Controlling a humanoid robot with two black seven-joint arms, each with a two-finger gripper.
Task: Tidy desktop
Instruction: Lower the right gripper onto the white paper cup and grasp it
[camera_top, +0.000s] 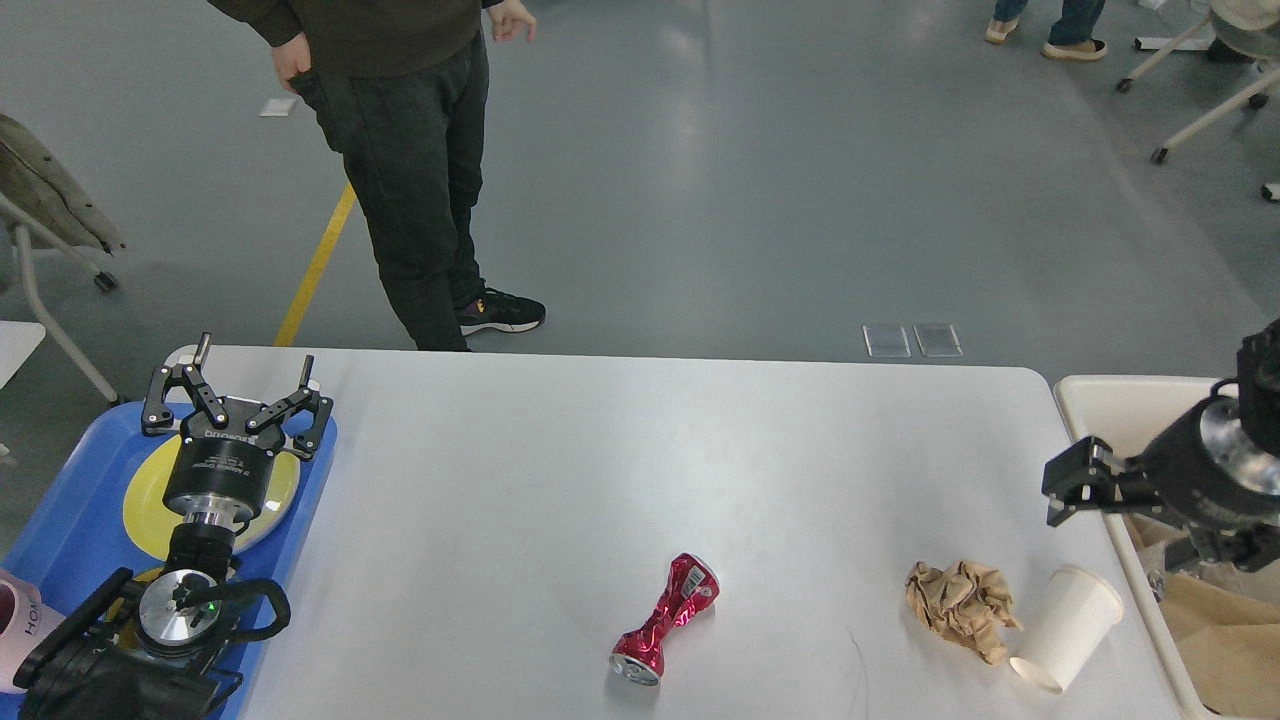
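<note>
My right pincer, jaws apart and empty, is still high up and to the right of the tipped paper cup at the desk edge; best grip it mid-wall, gently, beside the crumpled paper

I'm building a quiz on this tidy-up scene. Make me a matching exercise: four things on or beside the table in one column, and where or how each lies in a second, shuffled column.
Things:
1. crushed red can
2. white paper cup
3. yellow plate
4. crumpled brown paper

Places or states:
A. on the blue tray, under the left gripper
B. lying on its side near the desktop's right edge
C. lying alone near the middle of the front edge
D. just left of the cup

Pairs: 1-C, 2-B, 3-A, 4-D
</note>
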